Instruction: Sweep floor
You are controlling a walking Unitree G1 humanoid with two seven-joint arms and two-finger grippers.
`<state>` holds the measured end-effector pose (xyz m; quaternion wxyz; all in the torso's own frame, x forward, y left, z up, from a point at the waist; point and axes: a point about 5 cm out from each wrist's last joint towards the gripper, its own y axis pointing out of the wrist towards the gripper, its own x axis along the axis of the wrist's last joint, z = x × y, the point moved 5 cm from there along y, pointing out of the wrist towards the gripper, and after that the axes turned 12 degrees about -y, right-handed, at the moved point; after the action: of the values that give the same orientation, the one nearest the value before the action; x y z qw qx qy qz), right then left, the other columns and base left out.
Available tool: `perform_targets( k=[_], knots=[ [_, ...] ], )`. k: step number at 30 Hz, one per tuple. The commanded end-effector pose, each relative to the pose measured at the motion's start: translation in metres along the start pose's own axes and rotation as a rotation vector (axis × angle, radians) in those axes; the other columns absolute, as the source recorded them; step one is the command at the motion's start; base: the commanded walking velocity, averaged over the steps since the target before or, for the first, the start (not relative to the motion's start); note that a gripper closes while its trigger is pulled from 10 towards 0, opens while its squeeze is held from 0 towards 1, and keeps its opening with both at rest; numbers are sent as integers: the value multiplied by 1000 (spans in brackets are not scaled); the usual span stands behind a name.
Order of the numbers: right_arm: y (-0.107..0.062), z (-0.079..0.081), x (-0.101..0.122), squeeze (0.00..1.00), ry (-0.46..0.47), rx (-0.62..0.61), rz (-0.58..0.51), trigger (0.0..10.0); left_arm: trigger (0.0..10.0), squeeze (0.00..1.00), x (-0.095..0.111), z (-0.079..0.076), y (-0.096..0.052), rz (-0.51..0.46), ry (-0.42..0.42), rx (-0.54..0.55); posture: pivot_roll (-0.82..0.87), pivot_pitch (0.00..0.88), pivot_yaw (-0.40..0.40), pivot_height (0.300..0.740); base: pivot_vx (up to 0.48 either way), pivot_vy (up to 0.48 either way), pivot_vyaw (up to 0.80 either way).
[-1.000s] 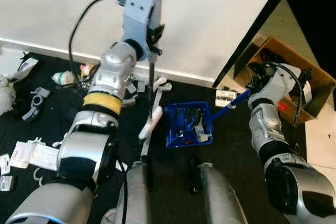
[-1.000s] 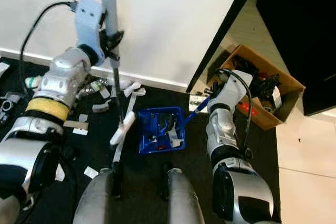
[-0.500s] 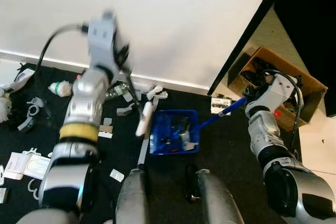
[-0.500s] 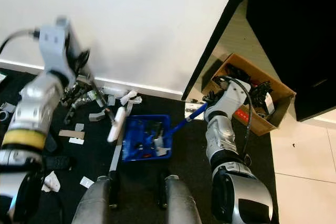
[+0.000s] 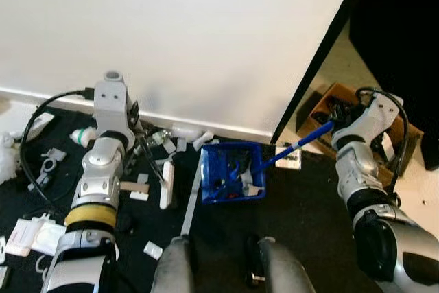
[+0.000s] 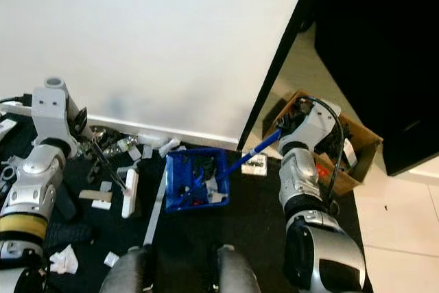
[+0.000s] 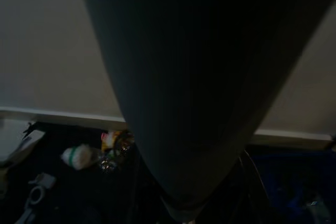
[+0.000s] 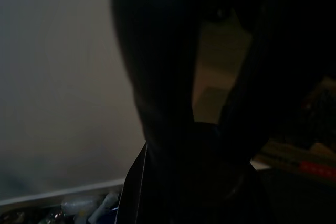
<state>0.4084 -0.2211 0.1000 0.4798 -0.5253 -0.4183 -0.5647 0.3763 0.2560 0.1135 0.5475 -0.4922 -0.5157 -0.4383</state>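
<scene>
— Where's the broom?

— Left of centre in the head view. The left gripper (image 5: 130, 116) is wrapped around the grey broom handle (image 5: 112, 77) up by the wall, and the thin shaft slants down to a white broom head (image 5: 167, 183) lying on the black floor mat (image 5: 302, 217), just left of the dustpan.

— And the dustpan?

— The blue dustpan (image 5: 231, 171) sits mid-frame near the white baseboard (image 5: 226, 128), with scraps of paper and dark bits already inside. Its blue handle (image 5: 298, 144) angles up to the right into the right gripper (image 5: 336, 123), whose fingers are pinched on the handle's end.

— What's still on the floor?

— Plenty. White paper scraps (image 5: 137, 190) lie beside the broom head, a crumpled bottle and wrappers (image 5: 154, 138) sit against the baseboard, and more litter (image 5: 41, 162) is at the far left edge.

— Anything at the right?

— A cardboard box (image 5: 336, 101) of dark clutter, behind the right arm, beside the black door edge (image 5: 322, 46).
</scene>
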Motion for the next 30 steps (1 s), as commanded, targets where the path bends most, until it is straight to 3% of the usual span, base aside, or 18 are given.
perform_targets(
  k=[1, 2, 3, 6, 9, 17, 30],
  knots=[
    [4, -4, 19, 0, 18, -8, -72, 10000, 10000, 0, -13, 1, -4, 37, 36, 18, 49, 32, -43, 740, 0, 0, 0],
    [4, -3, 19, 0, 22, -9, -76, 10000, 10000, 0, -16, -11, -6, 42, -21, -35, 56, 26, -48, 740, 0, 0, 0],
    [4, -3, 19, 0, 22, -9, -76, 10000, 10000, 0, -16, -11, -6, 42, -21, -35, 56, 26, -48, 740, 0, 0, 0],
    [1, 1, 16, 0, 10, 8, -84, 10000, 10000, 0, -22, -40, -10, 46, -86, -125, 51, 31, -37, 740, 0, 0, 0],
    [-3, 7, 6, 0, -7, 35, -58, 10000, 10000, 0, -30, -51, -12, 60, -127, -131, 44, 40, -30, 740, 0, 0, 0],
    [-9, 11, -4, 0, -52, 65, -43, 10000, 10000, 0, -40, -63, -13, 80, -177, -124, 31, 44, -25, 740, 0, 0, 0],
    [-11, 10, -7, 0, -86, 76, -38, 10000, 10000, 0, -44, -71, -13, 85, -168, -122, 21, 50, -27, 740, 0, -477, 0]
  ],
)
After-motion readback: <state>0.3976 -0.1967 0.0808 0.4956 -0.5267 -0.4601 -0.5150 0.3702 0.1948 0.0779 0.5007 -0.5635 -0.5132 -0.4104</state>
